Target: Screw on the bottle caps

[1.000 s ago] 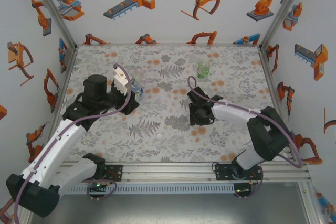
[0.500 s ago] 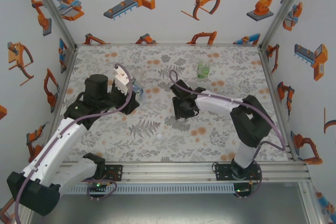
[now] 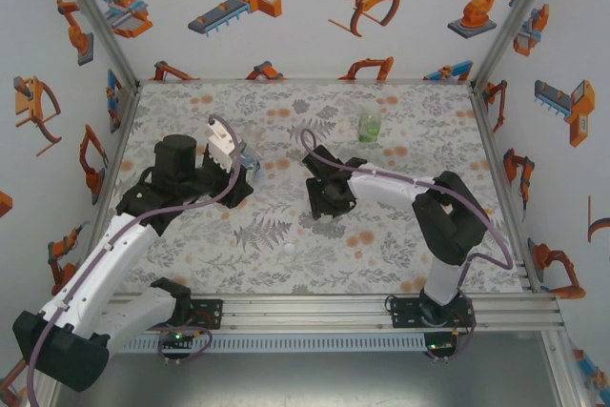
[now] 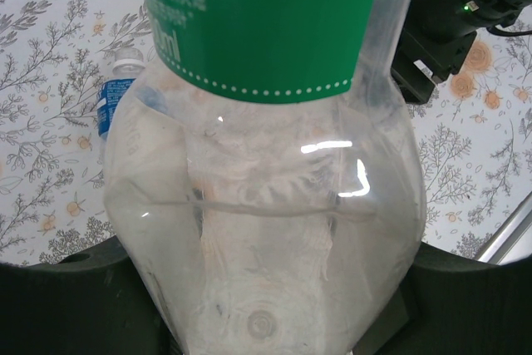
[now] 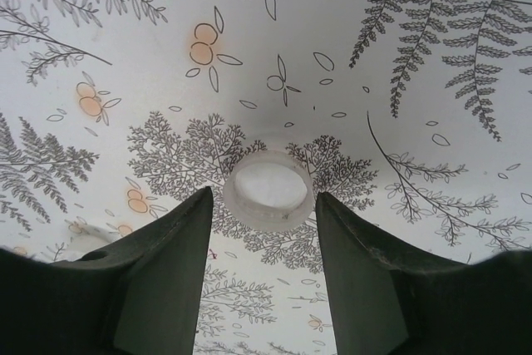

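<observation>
My left gripper (image 3: 238, 167) is shut on a clear bottle (image 4: 266, 205) with a green label, which fills the left wrist view. A small blue-labelled bottle (image 4: 112, 104) with a white top lies on the table beside it. My right gripper (image 5: 262, 203) hovers low over the table middle, closed on a white cap. The cap (image 5: 268, 189) is held between its fingertips, just above the table. Another white cap (image 3: 289, 248) lies nearer the front. The green-tinted bottle (image 3: 370, 126) stands at the back.
The table (image 3: 400, 264) has a fern and flower print. Patterned walls and metal posts (image 3: 105, 178) close in the left, right and back sides. The right arm (image 4: 453, 22) stands close to the held bottle.
The right arm has swung left from the right half of the table to the middle. The left arm and its bottle have not moved.
</observation>
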`<action>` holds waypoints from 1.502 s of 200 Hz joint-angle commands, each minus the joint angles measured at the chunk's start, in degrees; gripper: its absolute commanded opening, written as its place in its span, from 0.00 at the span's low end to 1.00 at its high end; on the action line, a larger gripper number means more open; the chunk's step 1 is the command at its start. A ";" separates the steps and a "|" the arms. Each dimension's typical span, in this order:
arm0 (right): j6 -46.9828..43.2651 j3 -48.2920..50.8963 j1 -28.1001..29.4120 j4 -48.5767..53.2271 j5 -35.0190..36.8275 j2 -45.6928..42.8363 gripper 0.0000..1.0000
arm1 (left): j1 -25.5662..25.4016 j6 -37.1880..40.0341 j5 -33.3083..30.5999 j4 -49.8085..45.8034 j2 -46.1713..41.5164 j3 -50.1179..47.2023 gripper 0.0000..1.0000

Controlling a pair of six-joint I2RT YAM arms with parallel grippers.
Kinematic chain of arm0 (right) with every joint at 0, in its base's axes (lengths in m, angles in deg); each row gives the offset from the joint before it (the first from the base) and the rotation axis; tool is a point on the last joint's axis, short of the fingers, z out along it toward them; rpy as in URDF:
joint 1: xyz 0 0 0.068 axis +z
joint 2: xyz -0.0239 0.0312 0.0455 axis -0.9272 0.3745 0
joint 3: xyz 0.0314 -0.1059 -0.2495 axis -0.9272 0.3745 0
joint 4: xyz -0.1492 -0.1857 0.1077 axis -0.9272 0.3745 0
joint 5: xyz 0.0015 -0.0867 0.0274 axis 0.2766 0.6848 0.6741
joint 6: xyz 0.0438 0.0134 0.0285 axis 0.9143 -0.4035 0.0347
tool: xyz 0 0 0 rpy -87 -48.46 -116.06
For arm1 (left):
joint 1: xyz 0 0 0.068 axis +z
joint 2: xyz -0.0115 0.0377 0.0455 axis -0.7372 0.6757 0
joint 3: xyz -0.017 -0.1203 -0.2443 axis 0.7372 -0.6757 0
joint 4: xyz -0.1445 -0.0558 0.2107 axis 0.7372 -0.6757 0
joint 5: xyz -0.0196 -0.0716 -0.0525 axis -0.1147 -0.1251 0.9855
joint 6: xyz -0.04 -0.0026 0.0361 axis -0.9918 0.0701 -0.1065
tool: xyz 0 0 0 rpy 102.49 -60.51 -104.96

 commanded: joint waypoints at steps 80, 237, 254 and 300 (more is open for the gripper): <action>0.71 -0.66 1.04 0.63 -0.69 -1.27 0.51 | 0.25 0.31 -0.38 0.57 0.16 0.49 0.02; -0.26 -0.99 1.13 1.22 0.67 -0.02 0.51 | 0.30 0.26 -0.18 0.58 0.53 0.59 0.02; -0.25 -0.93 1.12 1.19 0.70 0.21 0.51 | 0.24 0.22 -0.24 0.58 0.70 0.59 0.02; 0.21 -0.21 1.13 0.51 0.80 0.83 0.51 | 0.23 0.22 -0.02 0.67 0.81 0.53 0.02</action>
